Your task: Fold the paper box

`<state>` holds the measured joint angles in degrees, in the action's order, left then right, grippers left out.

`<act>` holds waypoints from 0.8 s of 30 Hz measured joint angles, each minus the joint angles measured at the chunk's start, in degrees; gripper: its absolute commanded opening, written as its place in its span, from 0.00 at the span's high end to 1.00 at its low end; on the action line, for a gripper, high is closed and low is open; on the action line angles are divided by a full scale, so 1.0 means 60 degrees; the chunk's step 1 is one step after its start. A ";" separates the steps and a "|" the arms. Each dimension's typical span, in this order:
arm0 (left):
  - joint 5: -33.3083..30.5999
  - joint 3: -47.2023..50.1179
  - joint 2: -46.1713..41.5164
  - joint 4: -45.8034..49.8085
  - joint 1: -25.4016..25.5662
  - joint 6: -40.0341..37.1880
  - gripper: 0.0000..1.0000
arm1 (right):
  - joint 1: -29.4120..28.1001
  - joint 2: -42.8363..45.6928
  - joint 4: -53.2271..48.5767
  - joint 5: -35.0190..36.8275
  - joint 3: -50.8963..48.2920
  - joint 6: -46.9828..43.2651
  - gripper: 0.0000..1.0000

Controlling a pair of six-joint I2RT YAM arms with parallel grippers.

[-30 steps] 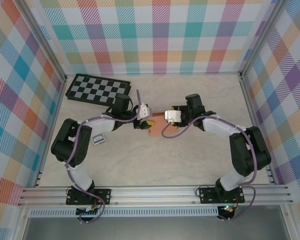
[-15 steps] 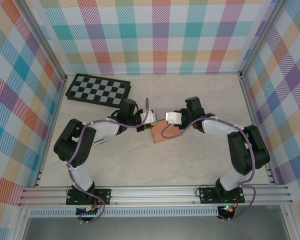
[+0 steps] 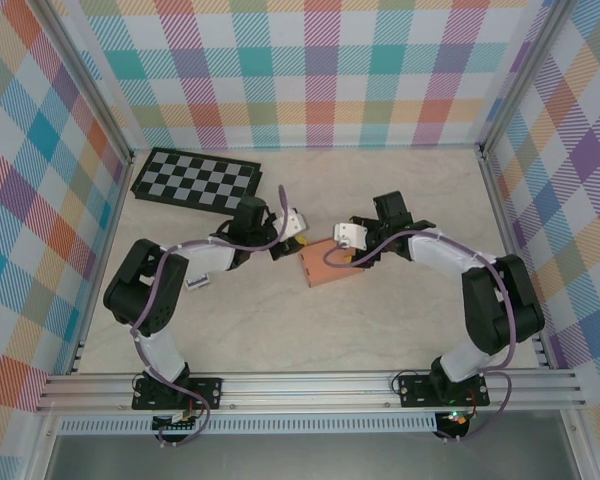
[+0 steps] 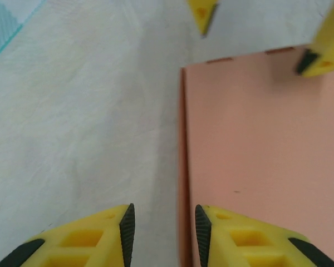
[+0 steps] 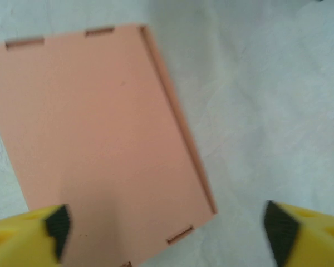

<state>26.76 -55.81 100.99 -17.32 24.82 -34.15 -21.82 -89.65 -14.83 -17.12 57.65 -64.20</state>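
Right gripper jaws sprung wide since half-second back, poised over paper box. Box flat on table, centre frame. Left gripper near box's upper-left; jaws narrowly apart, box edge between, unclamped.

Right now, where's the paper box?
Top view: the paper box lies on the table near centre, between the left gripper and the right gripper.

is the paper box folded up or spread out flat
Folded up: the paper box is a closed flat rectangle with a raised side wall and tabs in slots, no flaps spread.
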 measured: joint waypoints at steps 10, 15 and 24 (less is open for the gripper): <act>-0.1118 -0.1093 -0.1246 0.1577 -0.0153 0.4583 0.57 | 0.0546 0.0659 -0.1166 0.2597 0.2557 0.9588 0.00; -0.1242 -0.0882 -0.1315 0.2171 0.0280 0.5544 0.57 | 0.1883 -0.0295 -0.4415 0.2718 0.4335 1.5562 0.00; -0.1217 -0.1231 0.0335 0.2408 0.0692 0.6655 0.57 | -0.0036 -0.0229 -0.5246 0.0401 0.1293 2.3197 0.00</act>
<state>19.46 -63.20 103.00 -2.87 28.97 5.78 -22.04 -91.02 -46.30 -14.72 65.41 74.98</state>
